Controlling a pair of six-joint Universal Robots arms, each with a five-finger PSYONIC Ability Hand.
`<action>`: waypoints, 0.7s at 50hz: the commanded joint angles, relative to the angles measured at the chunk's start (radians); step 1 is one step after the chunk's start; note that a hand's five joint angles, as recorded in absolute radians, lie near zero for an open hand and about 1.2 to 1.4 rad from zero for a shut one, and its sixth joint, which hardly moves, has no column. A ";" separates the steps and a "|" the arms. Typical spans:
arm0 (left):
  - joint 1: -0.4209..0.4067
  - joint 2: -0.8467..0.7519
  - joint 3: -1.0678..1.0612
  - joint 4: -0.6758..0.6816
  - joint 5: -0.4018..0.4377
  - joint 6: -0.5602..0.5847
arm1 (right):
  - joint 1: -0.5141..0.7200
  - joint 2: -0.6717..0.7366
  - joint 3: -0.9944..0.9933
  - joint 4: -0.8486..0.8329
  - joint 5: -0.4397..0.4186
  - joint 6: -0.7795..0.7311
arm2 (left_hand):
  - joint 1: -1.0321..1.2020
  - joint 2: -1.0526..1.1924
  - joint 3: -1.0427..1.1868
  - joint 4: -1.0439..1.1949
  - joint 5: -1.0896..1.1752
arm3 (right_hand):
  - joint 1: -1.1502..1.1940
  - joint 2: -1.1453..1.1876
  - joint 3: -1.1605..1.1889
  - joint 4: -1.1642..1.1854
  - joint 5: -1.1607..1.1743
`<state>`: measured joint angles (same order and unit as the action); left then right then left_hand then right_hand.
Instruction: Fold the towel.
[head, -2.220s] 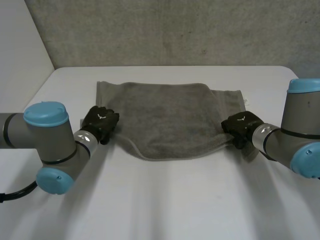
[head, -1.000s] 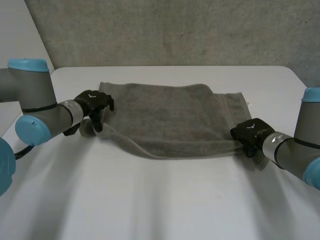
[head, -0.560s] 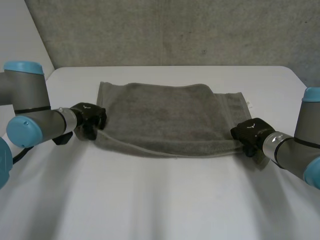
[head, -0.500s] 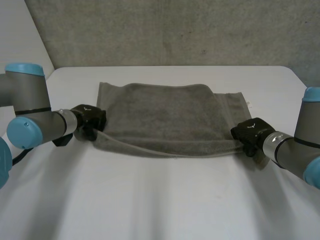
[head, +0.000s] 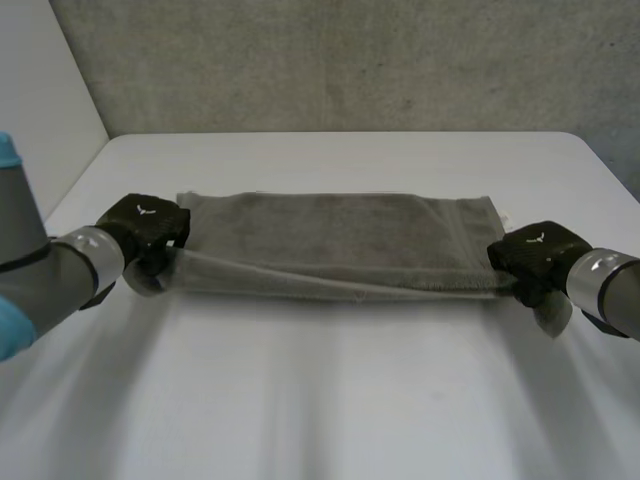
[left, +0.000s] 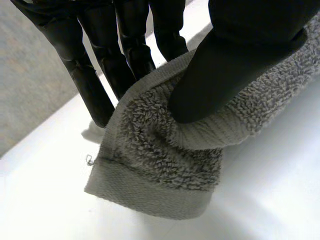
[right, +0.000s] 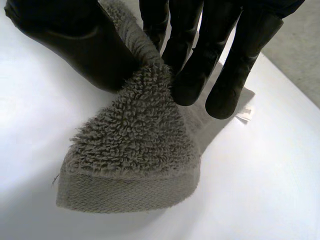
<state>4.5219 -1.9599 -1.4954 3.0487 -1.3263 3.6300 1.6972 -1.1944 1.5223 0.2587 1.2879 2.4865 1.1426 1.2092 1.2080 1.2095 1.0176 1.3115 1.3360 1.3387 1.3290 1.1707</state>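
White table top (head: 330, 400) is seen under the grey towel (head: 340, 235), which lies across its middle part. Compared with half a second ago, the towel is drawn out sideways. It is now a long, low band, and the rounded flap seen earlier is stretched flat. Its near edge is pulled taut between the two hands and seems to be raised a little off the table.

The left near corner is pinched by the left hand (head: 148, 225); in the left wrist view the thumb is pressed on the cloth against the fingers (left: 92, 87) behind it. The right near corner is clamped in the same way by the right hand (head: 535, 262) — thumb on one side, fingers on the other. Both hands are moved outward from their earlier places.

It is judged that the slack is taken out in this way, so that the held edge can be carried over evenly — the fold is not yet finished. Behind the table a rough grey wall (head: 350, 60) is seen.
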 joint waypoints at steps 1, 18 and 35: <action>0.000 0.203 -0.231 0.091 0.028 0.007 | -0.048 -0.108 0.084 0.077 -0.076 -0.058 | 0.245 0.179 0.180 0.178 0.196 | 0.085 0.060 0.058 0.067 0.051; 0.037 0.291 -0.444 0.168 0.082 0.009 | -0.097 -0.202 0.196 0.106 -0.117 -0.117 | -0.274 -0.341 -0.340 -0.341 -0.324 | 0.085 0.060 0.058 0.067 0.051; 0.040 0.266 -0.487 0.173 0.081 0.033 | -0.134 -0.195 0.242 0.103 -0.202 -0.118 | -0.445 -0.511 -0.510 -0.512 -0.494 | 0.085 0.060 0.058 0.067 0.051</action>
<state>4.5614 -1.6952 -1.9779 3.2218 -1.2445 3.6507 1.5759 -1.3909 1.7566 0.3617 1.1102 2.3685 0.6493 0.6476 0.6499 0.6505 0.4732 1.3115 1.3360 1.3424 1.3289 1.1721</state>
